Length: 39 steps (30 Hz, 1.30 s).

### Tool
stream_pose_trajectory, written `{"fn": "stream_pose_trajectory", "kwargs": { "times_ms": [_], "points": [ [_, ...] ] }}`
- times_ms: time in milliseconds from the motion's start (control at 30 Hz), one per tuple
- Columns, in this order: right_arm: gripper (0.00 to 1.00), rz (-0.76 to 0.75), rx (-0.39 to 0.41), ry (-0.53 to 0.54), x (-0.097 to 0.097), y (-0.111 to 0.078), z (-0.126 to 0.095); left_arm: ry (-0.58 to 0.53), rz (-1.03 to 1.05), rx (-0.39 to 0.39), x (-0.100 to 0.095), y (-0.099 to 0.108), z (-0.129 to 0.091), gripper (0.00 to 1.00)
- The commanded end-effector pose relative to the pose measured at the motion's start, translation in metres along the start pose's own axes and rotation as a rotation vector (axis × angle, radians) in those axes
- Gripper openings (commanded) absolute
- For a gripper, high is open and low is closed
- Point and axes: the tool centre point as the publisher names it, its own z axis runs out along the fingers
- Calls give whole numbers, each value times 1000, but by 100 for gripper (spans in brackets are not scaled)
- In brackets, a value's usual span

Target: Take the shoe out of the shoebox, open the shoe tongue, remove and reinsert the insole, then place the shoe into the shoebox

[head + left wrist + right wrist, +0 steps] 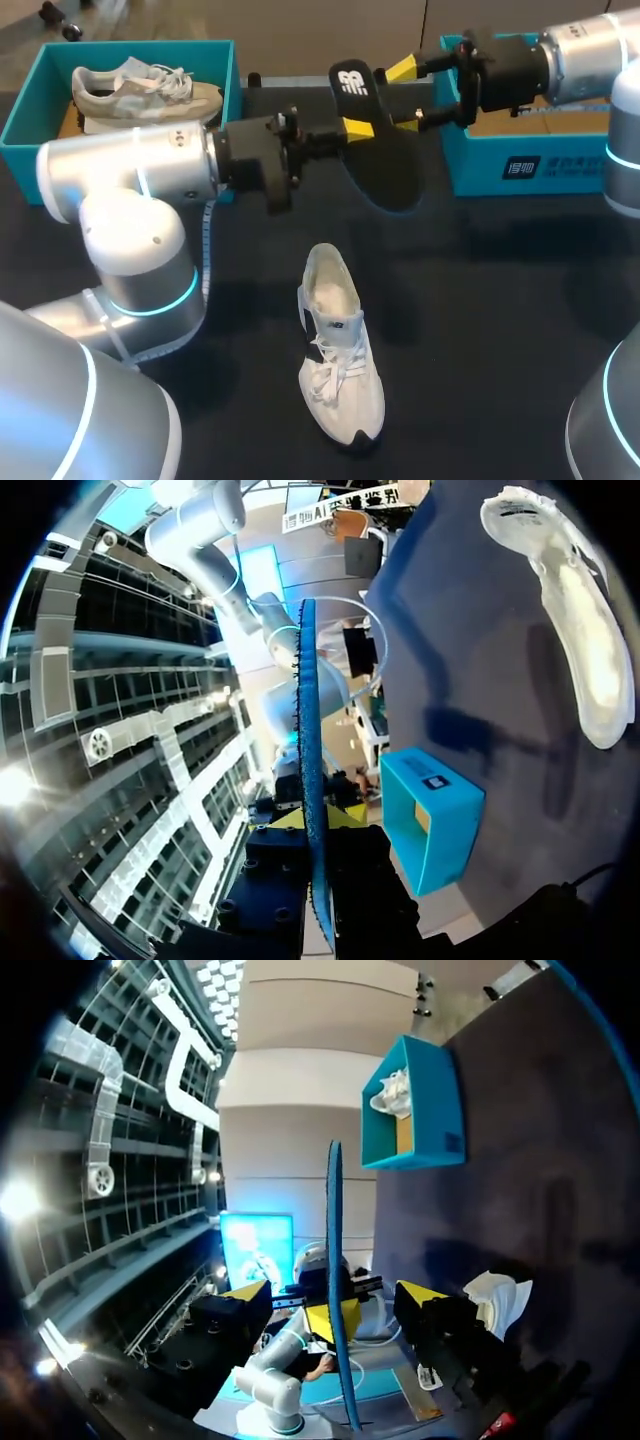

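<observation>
A black insole [375,140] hangs in the air above the table's far middle. My left gripper [352,128] is shut on its middle. In the left wrist view the insole [308,730] stands edge-on in that gripper [312,818], a yellow tip pressed on each side. My right gripper [397,95] stands open around the insole's heel end. In the right wrist view its gripper [333,1295] has both tips well clear of the thin insole [334,1220]. The white shoe [338,350] lies on the table below, toe toward me, and shows as well in the wrist views [575,630] [500,1300].
A teal shoebox [30,110] at the far left holds another pale shoe [140,88]; it shows too in the right wrist view [440,1110]. A second teal shoebox [500,165] stands at the far right [440,830].
</observation>
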Motion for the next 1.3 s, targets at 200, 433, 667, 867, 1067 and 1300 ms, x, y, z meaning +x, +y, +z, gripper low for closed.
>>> {"fn": "stream_pose_trajectory", "kwargs": {
  "times_ms": [200,433,667,867,1067,1300],
  "points": [
    [100,-5,-19,-19,3,-14,-13,22,-8,15,3,1,-27,0],
    [100,-10,-17,-26,0,-23,-15,33,-22,18,7,-1,-34,0],
    [100,-12,-21,-28,-2,-34,-20,49,-133,32,8,-1,-45,0],
    [100,-19,-28,-40,-3,-38,-25,73,-565,60,8,2,-59,0],
    [100,-19,-32,-43,-3,-38,-26,86,-774,58,9,5,-66,0],
    [100,-19,-32,-43,-3,-38,-26,86,-774,58,9,5,-66,0]
  ]
}}
